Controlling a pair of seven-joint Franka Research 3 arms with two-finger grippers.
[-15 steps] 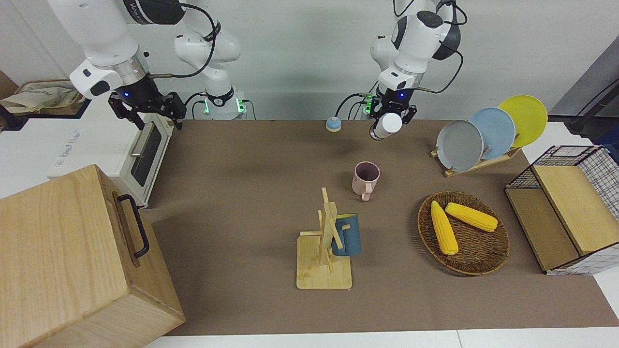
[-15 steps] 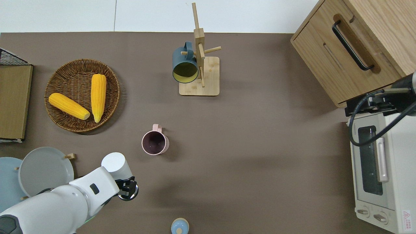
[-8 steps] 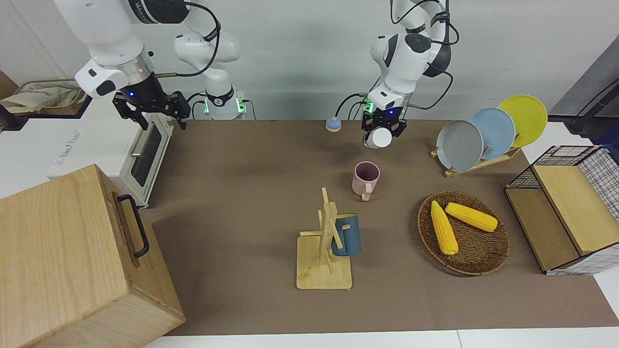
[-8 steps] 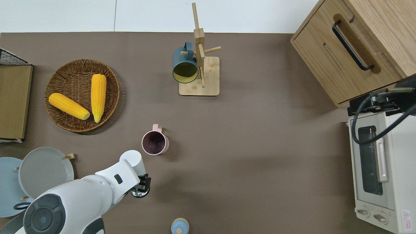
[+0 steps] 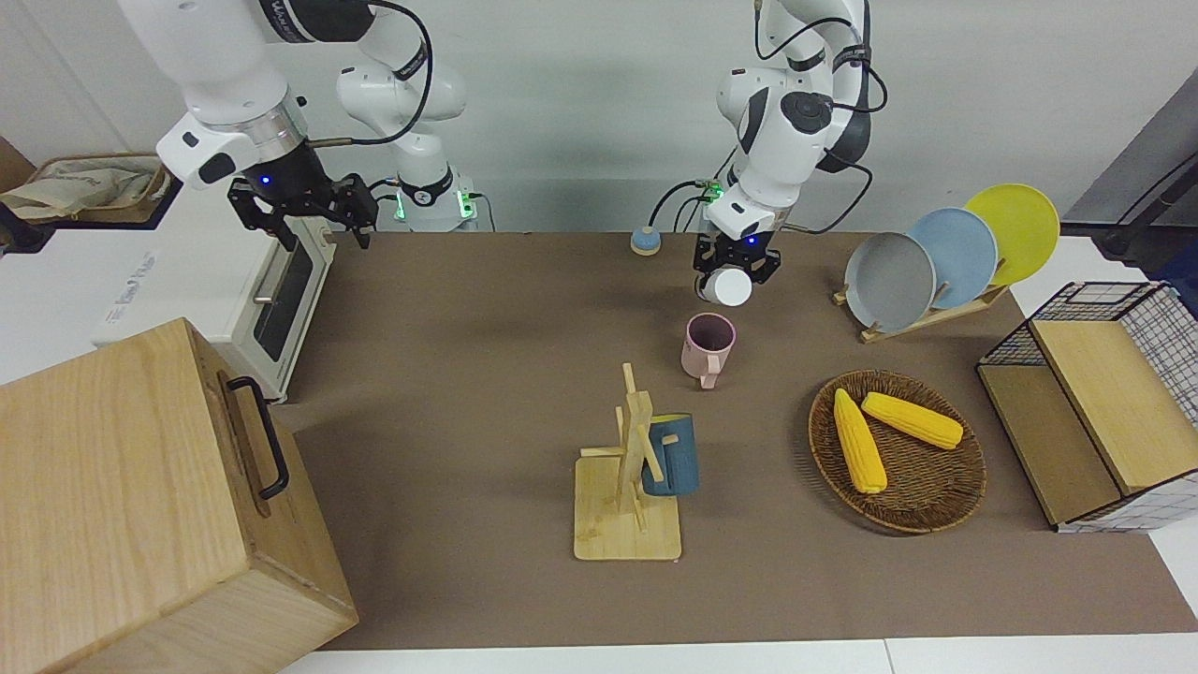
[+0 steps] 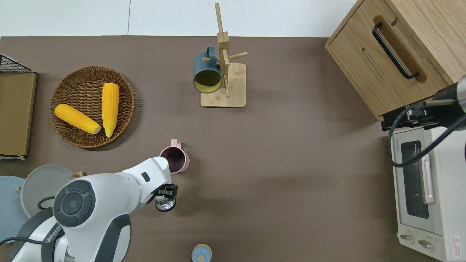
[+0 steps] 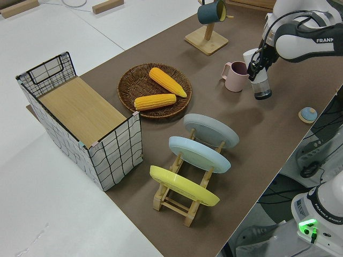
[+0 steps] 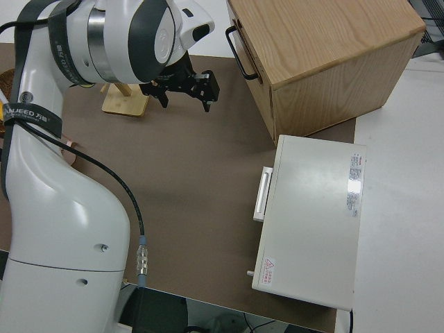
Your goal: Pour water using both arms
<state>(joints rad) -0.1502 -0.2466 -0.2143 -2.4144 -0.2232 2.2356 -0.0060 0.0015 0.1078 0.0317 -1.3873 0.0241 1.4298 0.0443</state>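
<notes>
My left gripper (image 5: 732,270) (image 6: 166,191) (image 7: 261,64) is shut on a white bottle (image 5: 729,288) (image 6: 165,204) (image 7: 261,87). The bottle is held tilted, its white end pointing at the pink mug (image 5: 708,343) (image 6: 177,159) (image 7: 236,78), with its glassy end away from the mug. In the overhead view the arm hides the bottle's white end and part of the mug's rim. My right gripper (image 5: 301,213) (image 6: 405,120) (image 8: 184,89) hangs open and holds nothing, over the toaster oven's corner next to the wooden box.
A small blue lid (image 5: 645,241) (image 6: 201,253) lies near the robots. A wooden rack with a blue mug (image 5: 670,456) (image 6: 207,76), a corn basket (image 5: 939,501), a plate rack (image 5: 922,257), a wire crate (image 5: 1104,402), a toaster oven (image 5: 271,300) and a wooden box (image 5: 131,505) surround the middle.
The left arm swung the bottle toward the pink mug, bringing its white end close to the rim. The right gripper drifted slightly toward the table's middle.
</notes>
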